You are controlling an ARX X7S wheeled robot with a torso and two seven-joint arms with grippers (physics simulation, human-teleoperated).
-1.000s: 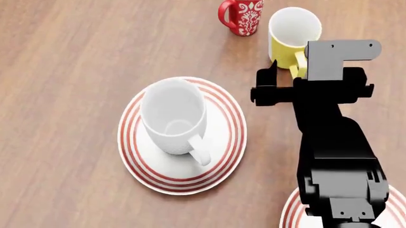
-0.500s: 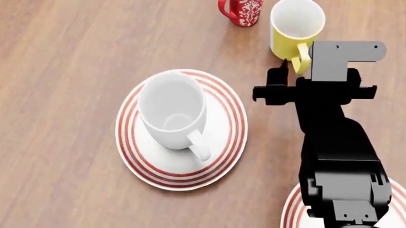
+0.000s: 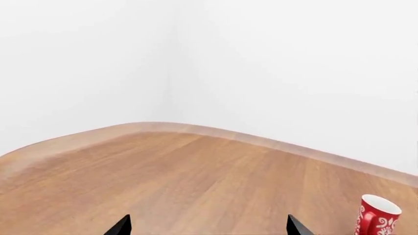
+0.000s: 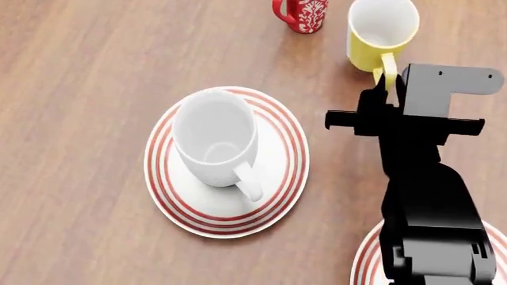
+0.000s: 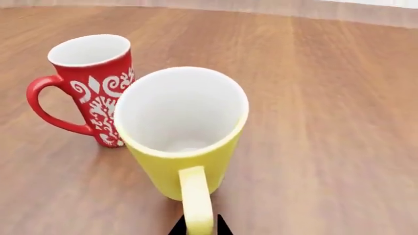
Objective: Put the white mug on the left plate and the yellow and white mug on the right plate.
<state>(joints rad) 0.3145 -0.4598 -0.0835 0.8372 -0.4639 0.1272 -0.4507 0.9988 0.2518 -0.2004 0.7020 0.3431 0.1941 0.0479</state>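
The white mug (image 4: 215, 139) stands upright on the left plate (image 4: 279, 196), handle toward me. The yellow and white mug (image 4: 380, 32) stands on the wood at the back right, just right of a red mug. My right gripper (image 4: 386, 83) is at its handle. In the right wrist view the yellow handle (image 5: 196, 200) sits between the two black fingertips of the right gripper (image 5: 197, 230), which is shut on it. Only a rim piece of the right plate (image 4: 363, 259) shows under the right arm. My left gripper (image 3: 207, 230) is open over bare wood and holds nothing.
A slim red mug (image 4: 303, 13) with a white pattern stands close to the yellow mug's left, also in the right wrist view (image 5: 91, 83) and the left wrist view (image 3: 377, 215). The table's far edge (image 3: 196, 129) meets white walls.
My right gripper and the yellow and white mug have shifted together to the right, away from the red mug. The white mug stays on the left plate.
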